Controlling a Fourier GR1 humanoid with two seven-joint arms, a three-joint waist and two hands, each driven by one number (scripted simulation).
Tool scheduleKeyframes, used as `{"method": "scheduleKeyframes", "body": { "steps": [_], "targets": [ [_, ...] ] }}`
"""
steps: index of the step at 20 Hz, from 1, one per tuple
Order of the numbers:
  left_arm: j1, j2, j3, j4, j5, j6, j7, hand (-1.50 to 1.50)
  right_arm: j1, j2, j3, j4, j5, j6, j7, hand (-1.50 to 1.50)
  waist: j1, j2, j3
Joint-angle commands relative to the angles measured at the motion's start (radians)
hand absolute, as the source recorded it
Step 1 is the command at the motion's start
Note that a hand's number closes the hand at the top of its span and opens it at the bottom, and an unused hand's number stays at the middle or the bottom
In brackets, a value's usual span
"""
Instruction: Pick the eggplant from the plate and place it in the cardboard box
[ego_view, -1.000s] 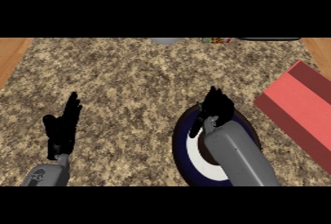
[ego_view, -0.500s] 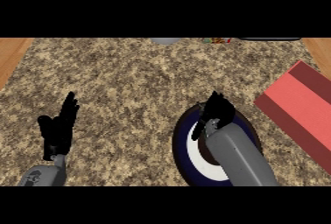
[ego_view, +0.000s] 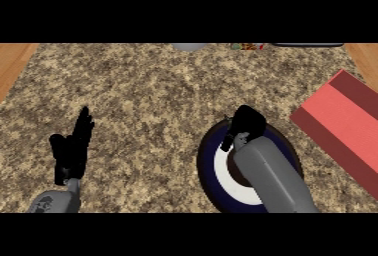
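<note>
Granite-patterned counter (ego_view: 162, 90) fills most of the head view, with strips of wood showing at its far left and right edges. Near the lower right sits a round plate (ego_view: 209, 172) with a dark blue rim and a white ring around a brown centre, and the right forearm crosses over much of it. The right hand (ego_view: 247, 125) is over the plate's far rim, its fingers bent downward; whether they are closed on anything cannot be told, because the hand and forearm cover that part of the plate. The eggplant itself cannot be seen; it may lie under the hand or forearm, but nothing of it shows. The cardboard box (ego_view: 343, 125), reddish in colour, lies tilted at the right edge of the view, just beside the plate and apart from the hand. The left hand (ego_view: 72, 147) rests at the lower left, fingers straight and pointing away from the robot, thumb out to the side, holding nothing. Along the counter's far edge a few small objects are partly visible, too cropped to identify.
</note>
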Motion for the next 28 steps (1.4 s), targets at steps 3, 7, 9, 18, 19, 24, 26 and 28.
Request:
{"method": "scheduleKeyframes", "body": {
  "steps": [3,7,9,18,19,24,26,28],
  "targets": [
    [0.044,-0.006,0.018,-0.032,-0.011,-0.021,-0.002,0.00,-0.038,0.014,0.016,0.066,0.091,-0.062,0.027,1.50,0.002,0.003,0.002],
    [-0.036,-0.045,0.019,0.046,-0.049,0.009,-0.014,0.00,-0.046,0.014,0.101,0.095,0.057,-0.140,0.057,1.50,0.003,0.005,0.002],
    [-0.007,-0.003,0.059,0.045,-0.026,-0.047,-0.041,0.00,0.122,-0.001,0.090,-0.178,0.132,0.005,0.017,1.50,-0.012,0.000,0.002],
    [0.054,-0.001,0.043,-0.067,-0.034,-0.044,0.030,0.00,0.556,-0.149,0.311,-0.737,0.234,0.037,-0.016,1.50,-0.015,-0.003,0.002],
    [-0.023,-0.006,0.061,-0.054,-0.039,-0.008,0.087,0.00,0.554,-0.181,0.297,-0.800,0.235,0.052,-0.033,1.50,-0.018,-0.002,0.002],
    [0.008,-0.039,0.070,0.049,-0.041,-0.041,-0.052,0.00,0.541,-0.213,0.304,-1.002,0.318,0.151,0.002,1.50,-0.017,0.000,0.002],
    [-0.005,-0.011,0.068,-0.019,-0.039,-0.047,0.047,0.00,0.540,-0.209,0.306,-1.085,0.355,0.195,0.030,1.50,-0.014,0.000,0.002],
    [0.042,-0.028,0.043,-0.073,-0.057,-0.024,0.043,0.00,0.529,-0.186,0.338,-1.217,0.421,0.265,0.115,1.50,-0.016,-0.005,0.001]
  ]
}}
